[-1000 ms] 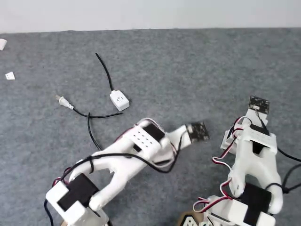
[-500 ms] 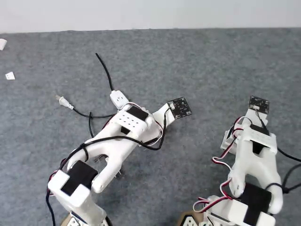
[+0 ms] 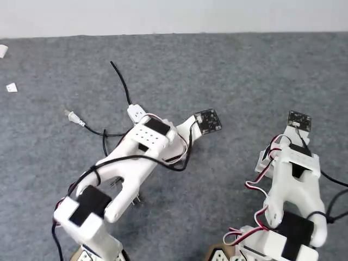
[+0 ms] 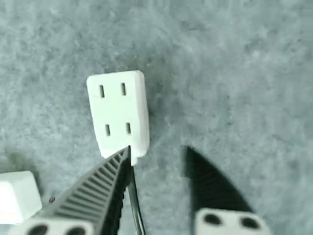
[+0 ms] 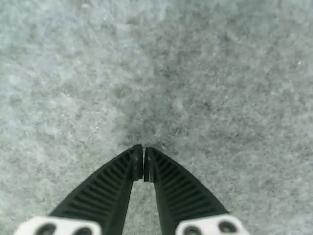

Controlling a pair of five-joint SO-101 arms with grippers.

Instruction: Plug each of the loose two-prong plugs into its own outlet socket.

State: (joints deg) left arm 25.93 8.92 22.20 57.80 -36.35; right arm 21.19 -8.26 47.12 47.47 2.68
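Observation:
A white outlet block (image 4: 120, 112) with two pairs of slots lies flat on the grey carpet, and its far end (image 3: 136, 112) peeks out from under the left arm in the high view. My left gripper (image 4: 156, 154) hangs open just beside it, one fingertip (image 4: 123, 155) at the block's cord end. A black cord (image 3: 120, 81) runs from the block toward the far wall. A loose white two-prong plug (image 3: 72, 117) lies to the left on its own black cord (image 3: 104, 142). My right gripper (image 5: 144, 157) is shut on nothing above bare carpet.
The right arm (image 3: 293, 185) stands folded at the lower right of the carpet. Two small white scraps (image 3: 11, 87) lie at the far left edge. A pale wall (image 3: 174, 16) bounds the far side.
The left arm swung from the middle of the carpet leftward and away, and now hangs over the outlet block. The right arm kept still.

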